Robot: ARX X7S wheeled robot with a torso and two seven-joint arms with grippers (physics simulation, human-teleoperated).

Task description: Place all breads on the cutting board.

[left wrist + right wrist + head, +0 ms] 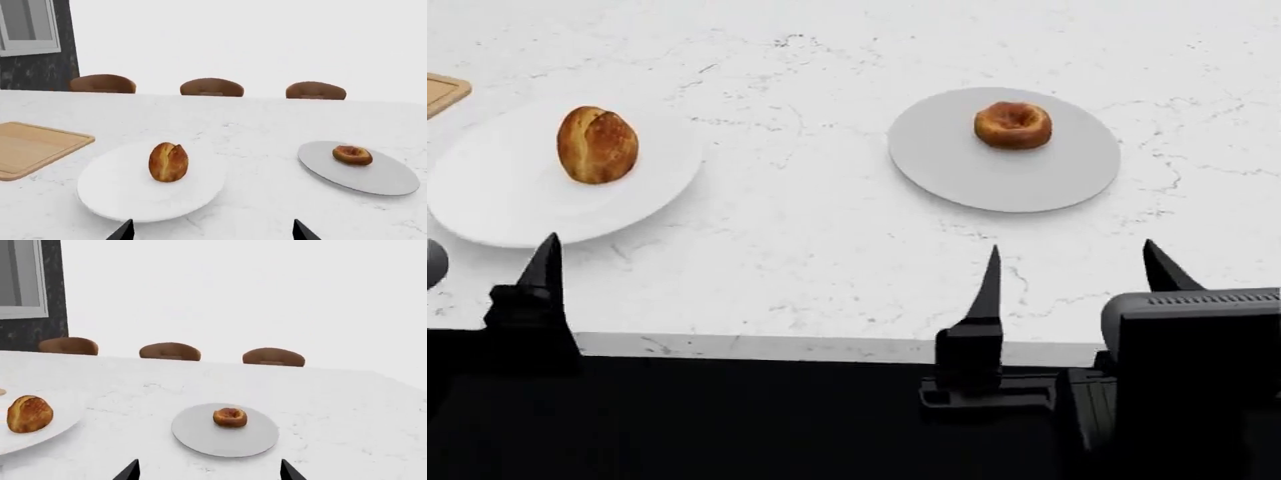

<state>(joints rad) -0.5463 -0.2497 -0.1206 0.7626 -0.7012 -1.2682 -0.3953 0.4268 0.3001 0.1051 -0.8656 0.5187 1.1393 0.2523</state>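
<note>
A split domed bread (597, 145) stands on a white plate (507, 205) at the left. A bread with a sunken dark centre (1012, 125) lies on a grey plate (1001, 175) at the right. Only a corner of the wooden cutting board (441, 92) shows at the far left; more of the cutting board (33, 147) shows in the left wrist view, beside the white plate (120, 195). My left gripper (212, 232) is open and empty, short of the domed bread (168, 161). My right gripper (1074, 265) is open and empty, short of the grey plate (227, 440) and its bread (230, 417).
The marble counter (827, 230) has its near edge just under my grippers. Three brown chair backs (211, 87) stand along its far edge. A dark wall with a window (27, 30) is at the far left.
</note>
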